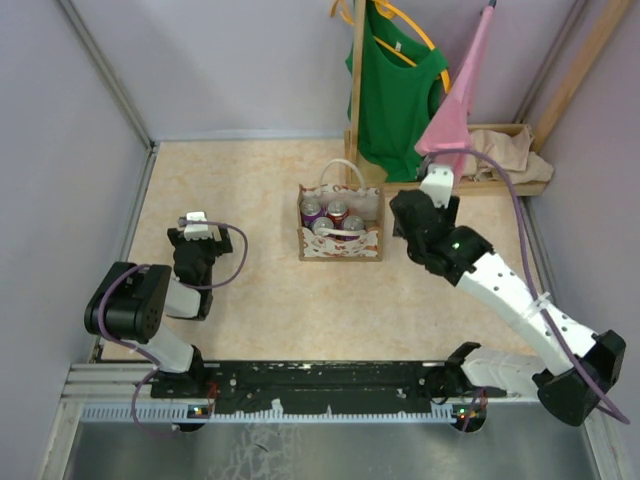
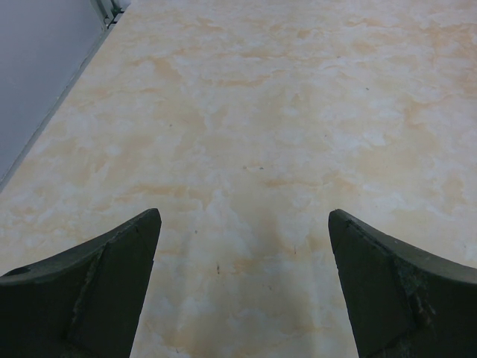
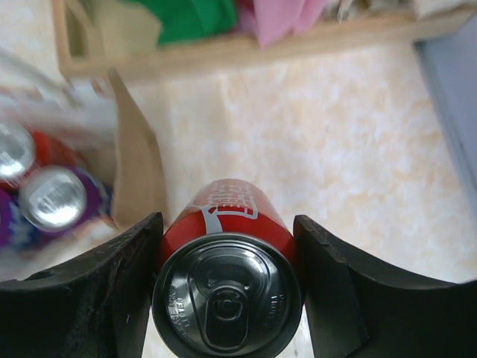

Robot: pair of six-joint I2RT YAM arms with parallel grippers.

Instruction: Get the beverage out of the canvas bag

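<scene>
One canvas bag [image 1: 340, 246] stands on one tabletop [image 1: 250, 170]. It has two white handles [image 1: 335, 166]. I count four cans [image 1: 338, 211] inside it. There are two claws, the left claw [image 2: 244, 216] and the right claw [image 3: 227, 224], which holds one red can [image 3: 227, 298]. One green shirt [image 1: 395, 90] and one pink cloth [image 1: 462, 95] hang on one wooden rack [image 1: 357, 70].

I see a tabletop [image 1: 260, 190] with a cream and pale-orange marbled surface, closed in by lilac walls on the left, far and right sides. Near its middle a canvas bag [image 1: 341, 243], cream with red print, stands upright with its top open. Just beyond the bag and to its right, a wooden rack [image 1: 356, 100] stands in the far right corner. A black rail [image 1: 320, 378] runs along the near edge.
</scene>
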